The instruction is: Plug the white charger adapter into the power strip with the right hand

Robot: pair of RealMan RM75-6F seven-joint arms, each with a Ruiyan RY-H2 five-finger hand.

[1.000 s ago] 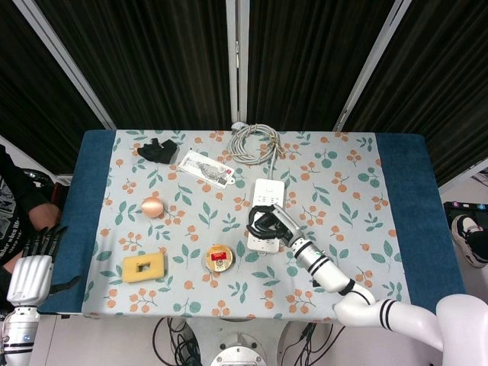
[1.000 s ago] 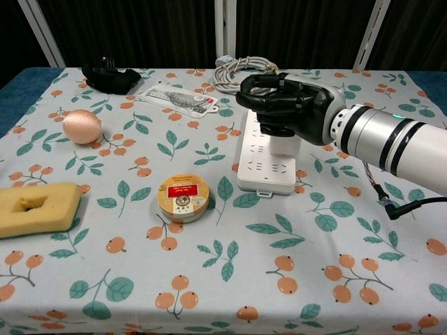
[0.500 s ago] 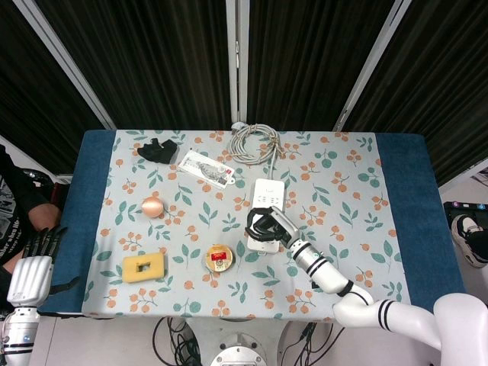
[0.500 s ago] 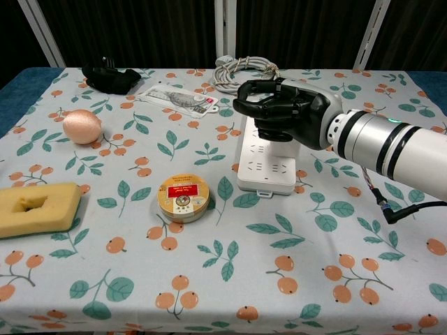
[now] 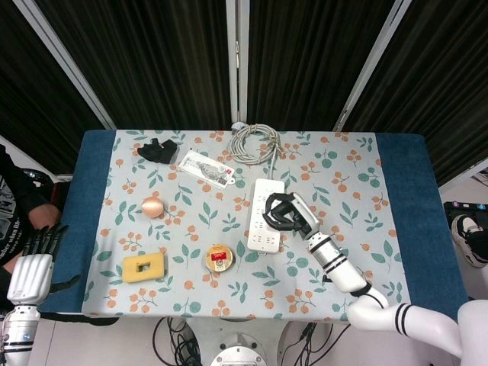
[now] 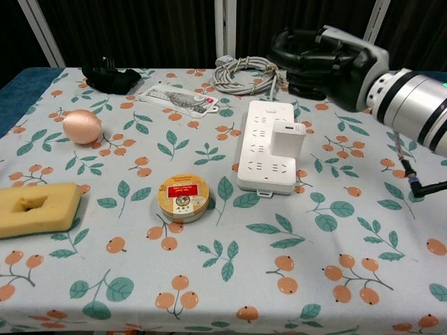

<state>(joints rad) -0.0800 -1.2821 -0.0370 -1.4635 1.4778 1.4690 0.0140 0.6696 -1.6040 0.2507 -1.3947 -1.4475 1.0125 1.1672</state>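
Note:
The white charger adapter (image 6: 288,139) stands upright on the right side of the white power strip (image 6: 262,150), seated in one of its sockets. My right hand (image 6: 318,59) hovers above the strip's right edge, fingers loosely curved and apart, holding nothing. In the head view the right hand (image 5: 288,213) overlaps the right edge of the power strip (image 5: 259,238) and hides the adapter. My left hand (image 5: 30,271) hangs off the table's left edge, fingers spread and empty.
A coiled grey cable (image 6: 241,73) lies behind the strip. A round tin (image 6: 183,197) sits left of the strip. Further left are a yellow sponge (image 6: 35,207) and a pink egg (image 6: 82,126). At the back left lie a black object (image 6: 108,77) and a flat packet (image 6: 176,99).
My right hand let go of the adapter and rose up and back off the strip. The adapter stays standing in the strip. The left hand has not moved.

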